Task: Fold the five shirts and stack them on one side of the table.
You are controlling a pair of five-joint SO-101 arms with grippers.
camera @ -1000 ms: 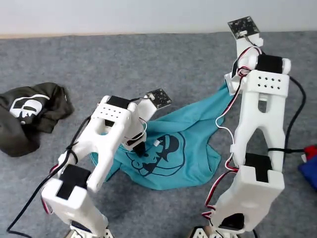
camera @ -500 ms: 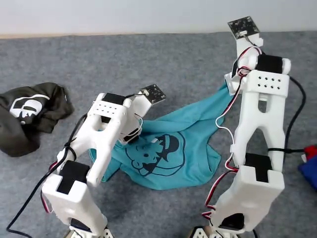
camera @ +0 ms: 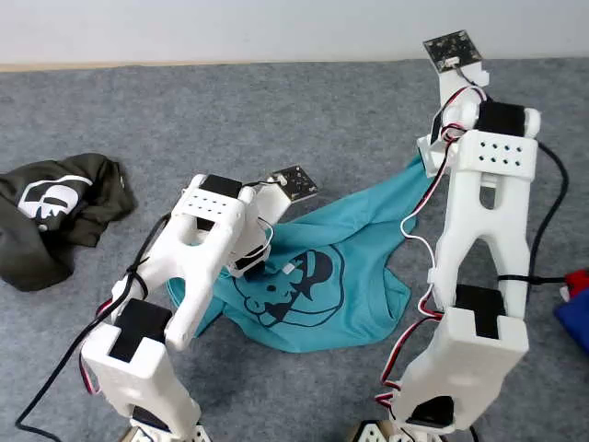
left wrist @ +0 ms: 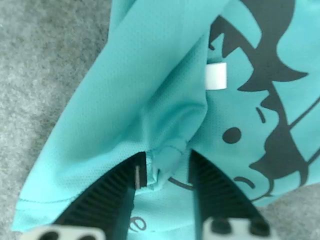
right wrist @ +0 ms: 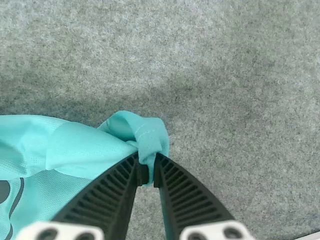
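Observation:
A teal shirt (camera: 354,276) with a dark cartoon print lies crumpled in the middle of the grey table. My left gripper (left wrist: 167,165) hovers over the shirt's left part (left wrist: 150,100), open, with a folded hem of the fabric lying between its fingers. In the high view that gripper (camera: 257,265) sits at the print's left edge. My right gripper (right wrist: 149,170) is shut on a bunched corner of the teal shirt (right wrist: 145,135), holding it up at the shirt's far right end (camera: 416,173). A dark shirt (camera: 51,216) with a white print lies bunched at the far left.
Red and blue cloth (camera: 575,308) shows at the table's right edge. Bare grey felt (camera: 276,120) stretches behind the teal shirt and between it and the dark shirt. A pale wall (camera: 230,28) bounds the table at the back.
The left gripper barely shifted and narrowed its opening over the shirt's left fold. The right arm kept still with the corner held.

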